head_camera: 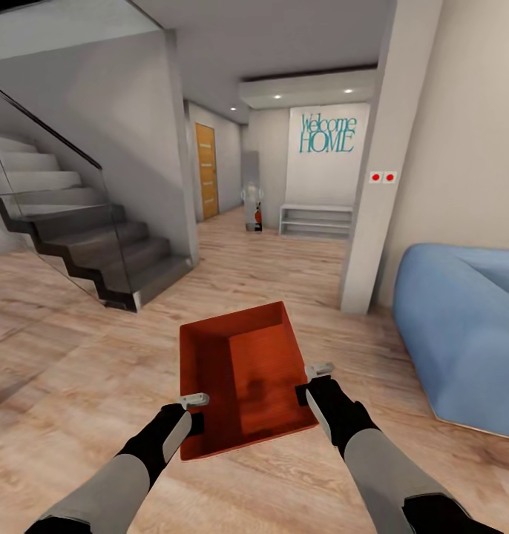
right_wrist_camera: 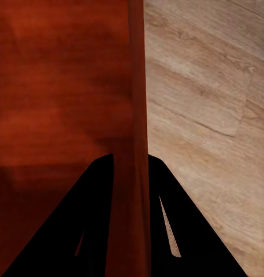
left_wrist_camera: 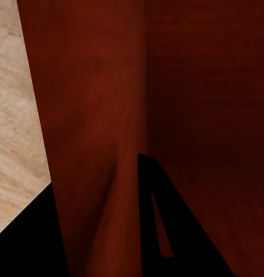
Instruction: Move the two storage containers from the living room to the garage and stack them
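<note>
Our left hand (head_camera: 189,412) is clamped on the near-left wall of the storage container (head_camera: 243,374); in the left wrist view the dark fingers (left_wrist_camera: 166,231) straddle that red wall (left_wrist_camera: 97,144), one inside, one outside. Our right hand (head_camera: 315,382) pinches the right wall the same way; the right wrist view shows the rim (right_wrist_camera: 137,115) running straight between both fingers (right_wrist_camera: 91,219). So both hands are narrow and gripping the one bin.

The container is orange-red, empty, held up over the light wood plank floor (head_camera: 76,371) in front of us, tilted a bit with the far end higher and skewed toward the left.

Around it: we are in the living room. Blue sofa (head_camera: 462,326) at right, near a white pillar (head_camera: 377,185) with two red dots (head_camera: 382,177). Dark staircase (head_camera: 84,237) with a glass railing at left. Further ahead, a hallway with a wooden door (head_camera: 206,169), a low white shelf (head_camera: 316,220) and teal "Welcome HOME" lettering (head_camera: 327,134) on the wall above it.
</note>
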Robot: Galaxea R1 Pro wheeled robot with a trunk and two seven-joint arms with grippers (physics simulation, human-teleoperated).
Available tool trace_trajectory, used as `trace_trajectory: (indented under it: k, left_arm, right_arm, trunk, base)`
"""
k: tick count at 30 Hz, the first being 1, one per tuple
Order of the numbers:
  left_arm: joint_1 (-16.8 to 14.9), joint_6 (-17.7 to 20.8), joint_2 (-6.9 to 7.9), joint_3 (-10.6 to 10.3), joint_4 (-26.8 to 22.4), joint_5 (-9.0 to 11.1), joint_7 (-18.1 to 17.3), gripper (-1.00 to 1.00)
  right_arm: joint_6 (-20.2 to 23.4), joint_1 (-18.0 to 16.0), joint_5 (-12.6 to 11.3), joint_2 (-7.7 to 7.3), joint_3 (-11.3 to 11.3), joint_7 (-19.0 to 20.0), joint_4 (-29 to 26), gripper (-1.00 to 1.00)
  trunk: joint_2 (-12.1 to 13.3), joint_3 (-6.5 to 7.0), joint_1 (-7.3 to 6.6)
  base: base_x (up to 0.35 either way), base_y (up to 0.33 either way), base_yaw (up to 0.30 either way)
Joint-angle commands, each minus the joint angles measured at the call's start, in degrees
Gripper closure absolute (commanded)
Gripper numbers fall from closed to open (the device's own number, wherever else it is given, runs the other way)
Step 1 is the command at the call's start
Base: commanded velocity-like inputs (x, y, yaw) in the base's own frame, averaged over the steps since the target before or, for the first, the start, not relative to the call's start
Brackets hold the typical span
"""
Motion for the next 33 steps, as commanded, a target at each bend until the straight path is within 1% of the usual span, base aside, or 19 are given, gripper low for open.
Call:
trace_trajectory:
  k: [1, 33]
  left_arm:
    - [0.03, -0.15, 0.39, 0.25, -0.04, 0.84, -0.03, 1.0]
    - [0.03, -0.15, 0.39, 0.25, -0.04, 0.84, -0.03, 1.0]
  right_arm:
    - [-0.29, -0.08, -5.15, -0.05, -0.25, 0.85, -0.07, 1.0]
    - [-0.29, -0.04, -5.15, -0.12, -0.23, 0.93, -0.07, 1.0]
  trunk:
    - [0.0, 0.0, 0.0]
    - [0.0, 0.0, 0.0]
  base:
    - [0.336, 0.0, 0.0]
    - [0.336, 0.0, 0.0]
